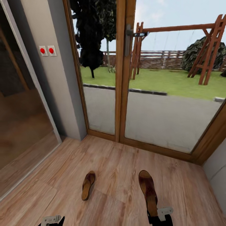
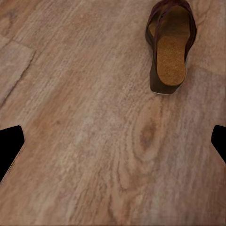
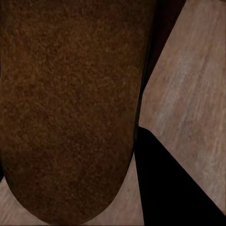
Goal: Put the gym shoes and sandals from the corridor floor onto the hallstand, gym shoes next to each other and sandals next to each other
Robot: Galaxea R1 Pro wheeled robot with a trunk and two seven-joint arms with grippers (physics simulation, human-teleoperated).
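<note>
- Sandals: the right sandal (image 1: pixel 148 191) has its heel at the right tool (image 1: pixel 160 216). I judge the tool closed on that heel, since the sole sits tight against a finger in the right wrist view.
- Its long axis runs from the tool toward the glass door (image 1: pixel 150 94).
- The left sandal (image 1: pixel 88 185) lies on the floor (image 1: pixel 116 163), ahead of the open left tool (image 1: pixel 51 220) and slightly to its right.

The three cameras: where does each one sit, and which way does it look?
Head view: from the robot's head, forward and down at floor, two sandals, glass door; both arms show at the bottom edge.
Left wrist view: on the left arm, down at the left sandal; dark fingertips at the edges.
Right wrist view: on the right arm, very close over the right sandal.
Shared: sandals, floor.
</note>
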